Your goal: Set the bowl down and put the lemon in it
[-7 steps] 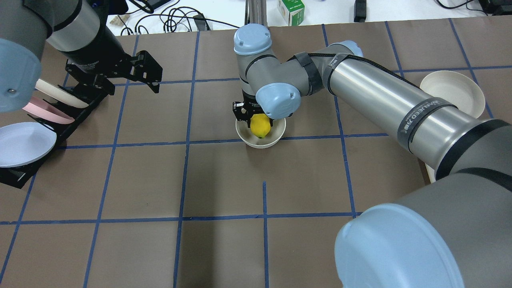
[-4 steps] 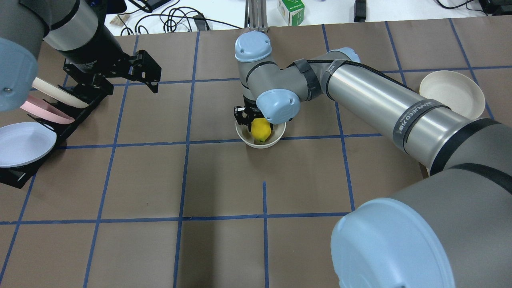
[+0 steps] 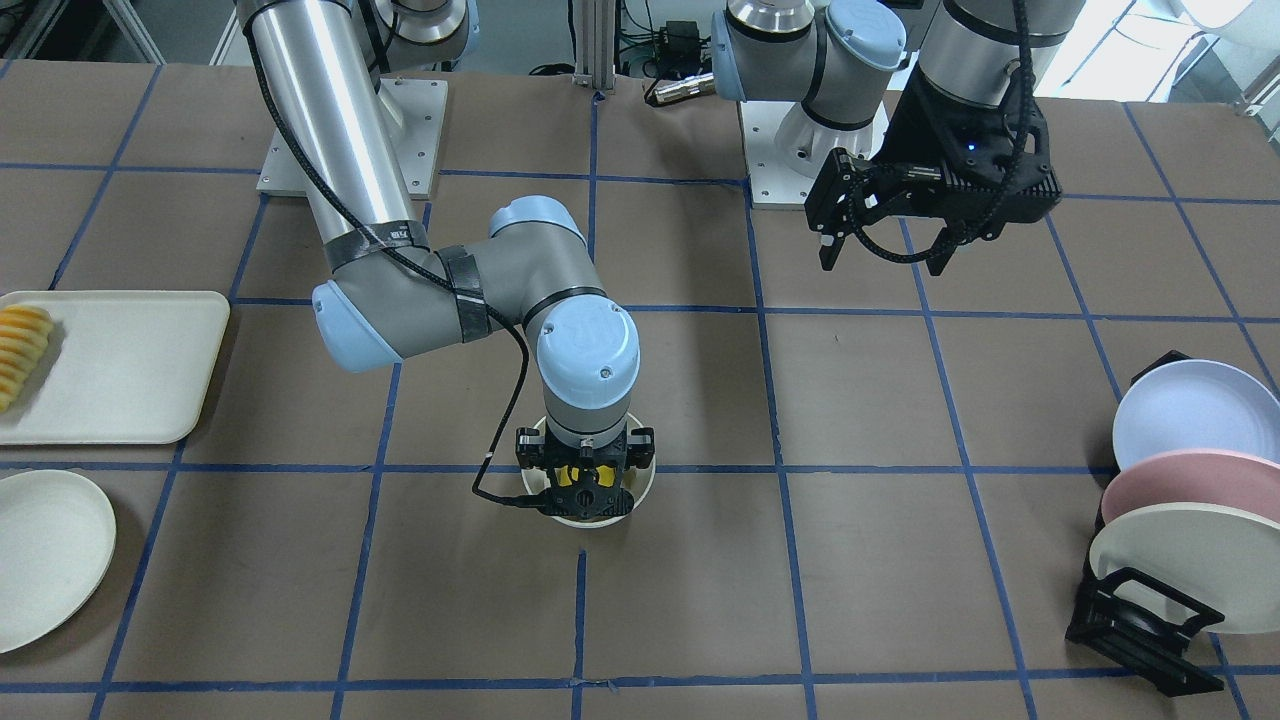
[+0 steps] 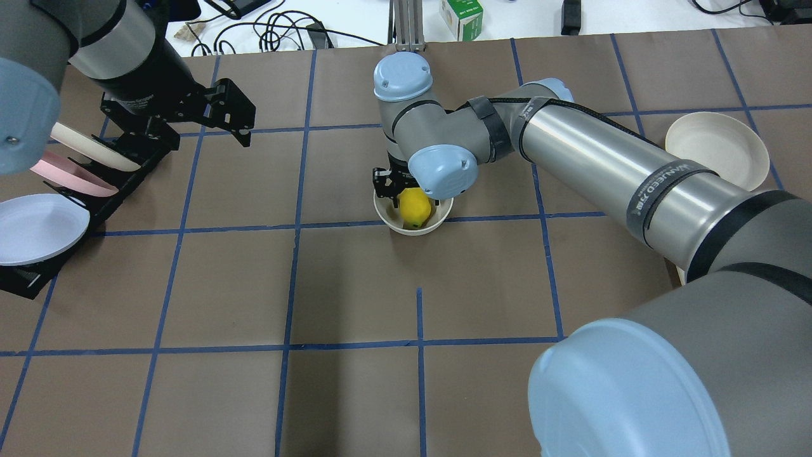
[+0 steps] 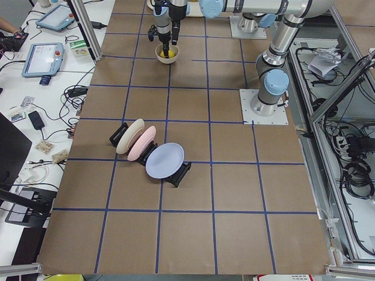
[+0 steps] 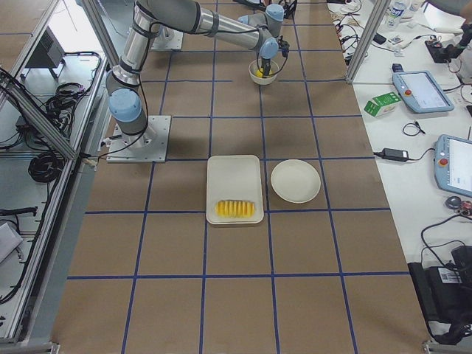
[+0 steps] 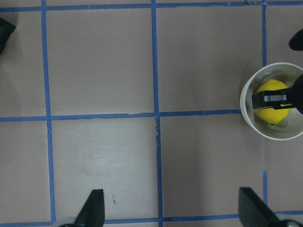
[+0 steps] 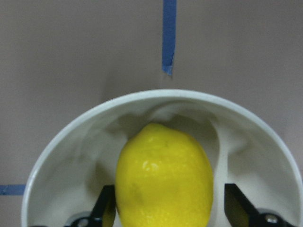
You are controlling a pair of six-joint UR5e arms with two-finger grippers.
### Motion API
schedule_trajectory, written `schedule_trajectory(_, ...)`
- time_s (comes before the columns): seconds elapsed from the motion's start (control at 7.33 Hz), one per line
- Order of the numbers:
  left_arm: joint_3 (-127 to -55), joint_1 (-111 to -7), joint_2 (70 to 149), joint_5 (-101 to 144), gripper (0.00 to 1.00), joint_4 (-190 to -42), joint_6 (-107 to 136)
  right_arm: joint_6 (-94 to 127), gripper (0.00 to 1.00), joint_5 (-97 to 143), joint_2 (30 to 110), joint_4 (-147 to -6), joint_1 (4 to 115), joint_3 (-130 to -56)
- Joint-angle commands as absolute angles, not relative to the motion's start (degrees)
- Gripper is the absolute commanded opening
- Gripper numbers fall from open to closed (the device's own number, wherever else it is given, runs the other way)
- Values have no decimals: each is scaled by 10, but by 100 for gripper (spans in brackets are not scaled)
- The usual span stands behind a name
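**Lemon lowered into bowl.** The right tool [image 3: 588, 490] stands straight down into the bowl [image 4: 412, 228]. The bowl is small, deep, round and glossy cream-white. It sits on the desk [image 4: 355, 393], whose matt brown cover is ruled into squares by blue tape.

Between the tool's black fingers [image 8: 106, 204] we see the lemon [image 8: 163, 179], a bright yellow oval whose smooth skin catches a small highlight. It sits inside the bowl, directly under the tool.

The jaws are parted a little wider than the fruit. One finger looks to be at its skin, and on the other side we make out a thin gap, so nothing is clamped.

The lemon's long axis runs crosswise to the line between the two fingers. Its tapered end points toward the bowl wall nearest the wrist camera. Whether it lies flat or tipped we cannot tell.

The left tool [image 3: 884, 260] hangs high over the desk, well apart from the bowl, its jaws spread wide and holding nothing. Off to its outer side a black rack [image 3: 1095, 620] holds three smooth round plates [image 3: 1190, 410] on edge: cream, pink and pale blue.

Well away from the right tool, on its own arm's side, we see a rectangular cream tray [image 3: 130, 400]. It carries a row of yellow-orange fruit slices [image 3: 22, 350]. A flat cream plate [image 3: 40, 560] lies just beside it.
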State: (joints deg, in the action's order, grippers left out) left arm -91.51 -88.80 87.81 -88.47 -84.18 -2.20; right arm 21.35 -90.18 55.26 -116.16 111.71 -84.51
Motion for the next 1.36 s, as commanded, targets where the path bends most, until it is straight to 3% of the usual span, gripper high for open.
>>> schedule_trajectory(0.0, -913, -888, 879, -885, 100, -842, -22, 211, 100, -904, 583, -1151, 1107, -844)
schedule_trajectory(0.95, -916, -884, 877, -883, 100, -842, -23, 150, 100, -919, 866, -886, 909, -845)
schedule_trajectory(1.23, -917, -885, 876, -883, 100, -842, -23, 141, 100, -914, 889, -837, 880, -847)
